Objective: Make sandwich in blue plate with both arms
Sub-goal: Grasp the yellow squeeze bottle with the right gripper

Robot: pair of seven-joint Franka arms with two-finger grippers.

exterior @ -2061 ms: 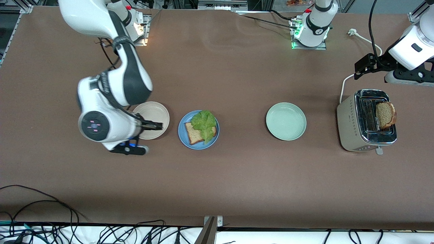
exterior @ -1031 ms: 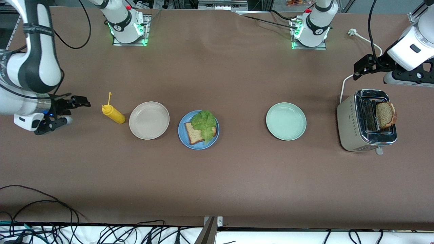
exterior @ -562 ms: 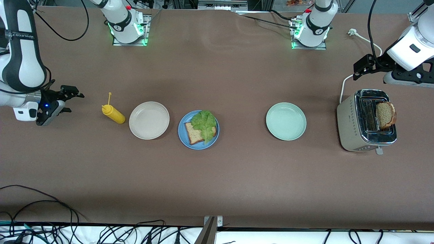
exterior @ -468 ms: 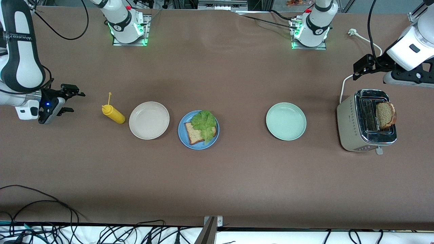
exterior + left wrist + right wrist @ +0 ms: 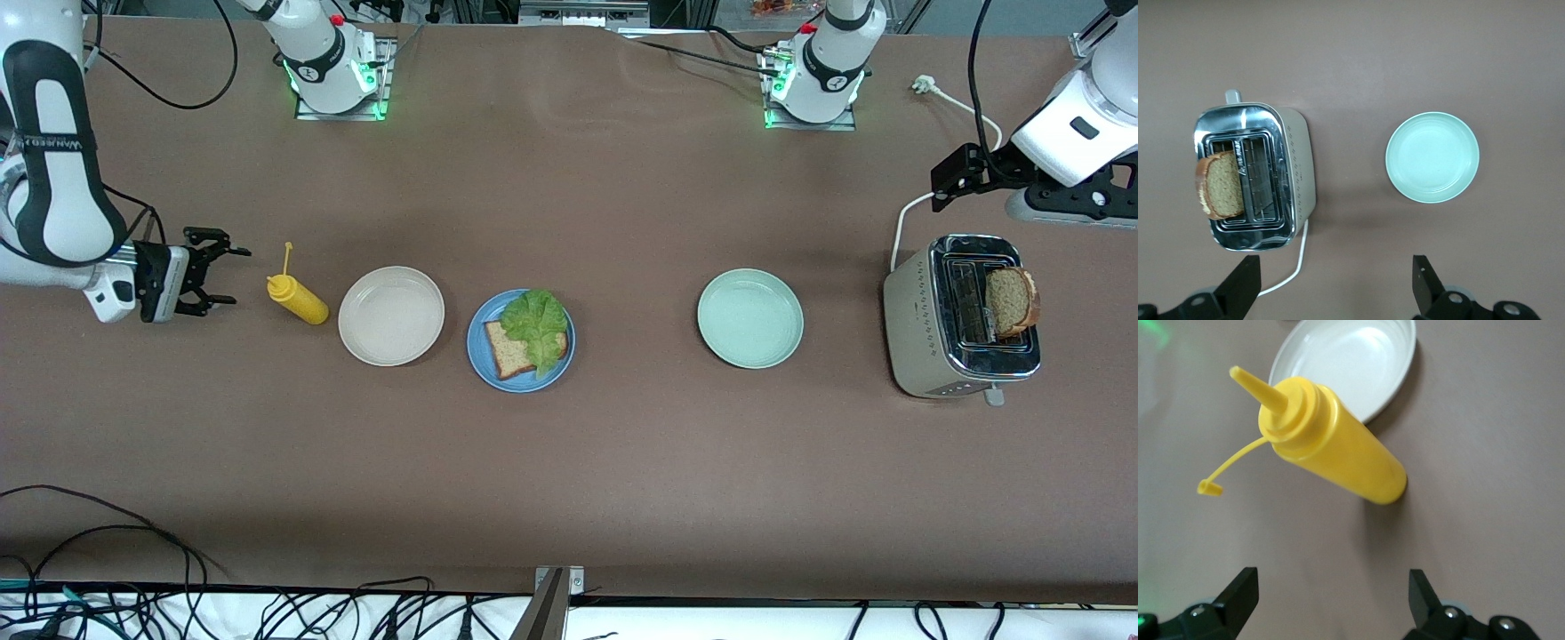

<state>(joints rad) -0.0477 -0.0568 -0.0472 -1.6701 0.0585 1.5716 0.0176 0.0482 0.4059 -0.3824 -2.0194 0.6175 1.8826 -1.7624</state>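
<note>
Right gripper (image 5: 222, 269): jaws apart, empty, beside yellow bottle (image 5: 298, 300), low at the right arm's end of the table.
Right wrist view: bottle's uncapped nozzle and the beige plate (image 5: 1358, 360) next to it.
Left gripper (image 5: 1335, 283): fingers spread, empty, high over toaster (image 5: 1257, 175).
Left wrist view: bread slice (image 5: 1221, 185) in slot; pale green plate (image 5: 1432, 157).
Front view only: blue plate (image 5: 521, 341) with bread and lettuce (image 5: 535, 324), well apart from both grippers.
</note>
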